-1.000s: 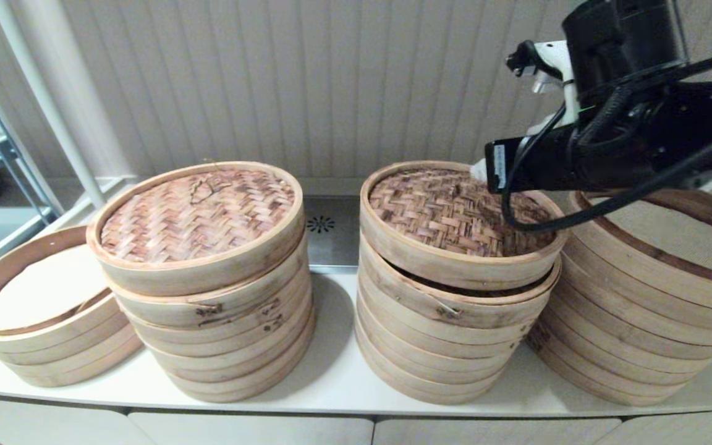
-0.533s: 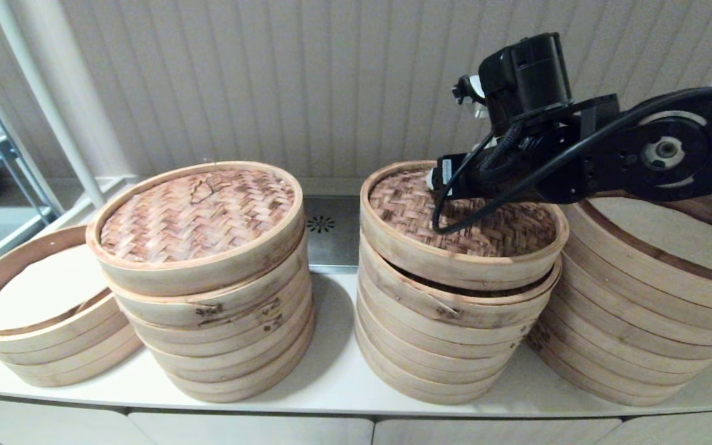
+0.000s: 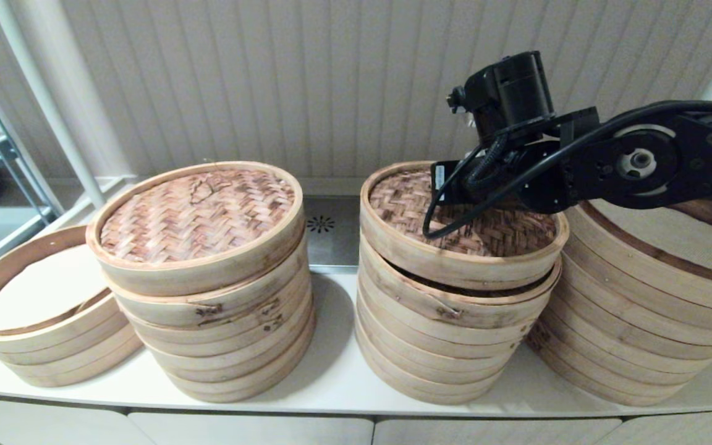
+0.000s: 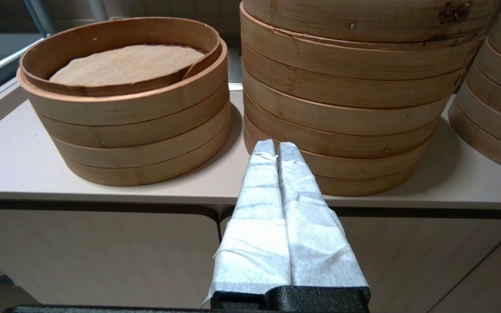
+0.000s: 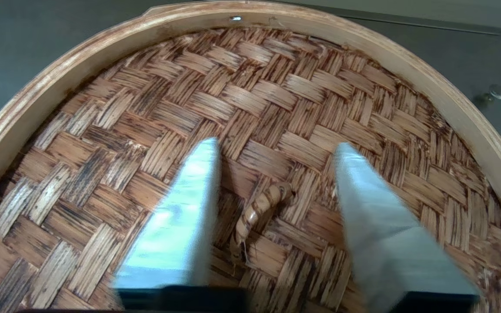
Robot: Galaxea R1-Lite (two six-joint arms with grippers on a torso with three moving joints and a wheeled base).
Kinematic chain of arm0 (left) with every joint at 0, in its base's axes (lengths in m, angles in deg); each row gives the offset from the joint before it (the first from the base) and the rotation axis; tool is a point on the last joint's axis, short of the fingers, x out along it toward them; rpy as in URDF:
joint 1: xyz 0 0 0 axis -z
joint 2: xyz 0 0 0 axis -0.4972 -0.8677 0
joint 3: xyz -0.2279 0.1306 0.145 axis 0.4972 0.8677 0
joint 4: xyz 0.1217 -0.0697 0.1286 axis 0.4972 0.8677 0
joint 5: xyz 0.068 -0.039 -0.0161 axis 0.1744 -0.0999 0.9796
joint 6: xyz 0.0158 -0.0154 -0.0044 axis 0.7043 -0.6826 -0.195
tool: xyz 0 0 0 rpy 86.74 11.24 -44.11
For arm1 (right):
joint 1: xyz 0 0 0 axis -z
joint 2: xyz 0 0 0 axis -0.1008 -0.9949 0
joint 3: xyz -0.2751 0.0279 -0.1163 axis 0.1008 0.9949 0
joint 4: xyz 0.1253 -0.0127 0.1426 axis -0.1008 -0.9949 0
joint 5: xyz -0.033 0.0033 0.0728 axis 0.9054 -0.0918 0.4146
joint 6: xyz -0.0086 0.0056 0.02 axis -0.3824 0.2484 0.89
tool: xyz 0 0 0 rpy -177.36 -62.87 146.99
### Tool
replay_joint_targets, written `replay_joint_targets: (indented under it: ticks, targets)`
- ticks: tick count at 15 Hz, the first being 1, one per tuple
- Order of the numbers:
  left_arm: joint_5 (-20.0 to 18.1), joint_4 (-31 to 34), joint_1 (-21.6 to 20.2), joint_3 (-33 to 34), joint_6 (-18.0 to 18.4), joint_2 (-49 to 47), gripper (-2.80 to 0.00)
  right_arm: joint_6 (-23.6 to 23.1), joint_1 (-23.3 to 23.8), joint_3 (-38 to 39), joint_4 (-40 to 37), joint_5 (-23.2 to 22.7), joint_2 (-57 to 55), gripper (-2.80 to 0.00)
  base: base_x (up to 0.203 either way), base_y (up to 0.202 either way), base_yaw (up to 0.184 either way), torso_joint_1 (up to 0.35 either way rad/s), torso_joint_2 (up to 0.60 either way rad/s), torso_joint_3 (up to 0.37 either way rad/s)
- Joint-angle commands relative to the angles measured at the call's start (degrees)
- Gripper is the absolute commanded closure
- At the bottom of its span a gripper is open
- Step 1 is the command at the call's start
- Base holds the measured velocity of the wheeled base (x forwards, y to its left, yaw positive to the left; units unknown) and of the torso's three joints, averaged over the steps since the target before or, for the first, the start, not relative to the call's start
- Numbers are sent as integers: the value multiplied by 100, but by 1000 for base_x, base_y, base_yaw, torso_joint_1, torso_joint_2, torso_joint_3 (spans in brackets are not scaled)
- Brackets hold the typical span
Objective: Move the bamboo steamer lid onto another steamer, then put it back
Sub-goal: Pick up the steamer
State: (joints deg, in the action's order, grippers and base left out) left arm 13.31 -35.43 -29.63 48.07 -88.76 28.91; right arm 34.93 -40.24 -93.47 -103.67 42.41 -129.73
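A woven bamboo lid (image 3: 402, 207) sits slightly askew on the second stack from the right (image 3: 449, 334). My right arm reaches over it from the right. In the right wrist view my right gripper (image 5: 276, 148) stands open just above the weave, one white-wrapped finger on each side of the lid's small wrapped loop handle (image 5: 261, 206). A second woven lid (image 3: 198, 213) tops the stack to its left. My left gripper (image 4: 276, 148) is shut and empty, low in front of the counter, out of the head view.
A low stack with an open top and a cloth liner (image 3: 41, 296) stands at the far left. A tall open stack with a liner (image 3: 659, 290) stands at the far right, under my right arm. A metal panel (image 3: 330, 232) lies behind the stacks, by the wall.
My right arm has swung left and come down over the right-hand lid, with the gripper now straddling its handle. The lids and stacks have not moved.
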Motion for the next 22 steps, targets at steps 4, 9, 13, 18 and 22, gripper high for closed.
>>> replay_joint_targets:
  ticks: [4,9,13,18,22]
  targets:
    - [-8,-6,-1,185,-3,-9,0,190,-4,228,-14,5,70,0,0,0,0,0,0,0]
    - [-8,20,-1,176,6,-9,0,240,9,333,246,16,100,0,0,0,0,0,0,0]
    - [-8,20,-1,176,7,-1,0,156,15,217,540,98,257,0,0,0,0,0,0,0]
    - [-8,20,-1,176,6,-2,0,-13,86,162,540,101,575,0,0,0,0,0,0,0]
    - [-8,20,-1,176,6,-9,0,-309,221,170,540,119,893,0,0,0,0,0,0,0]
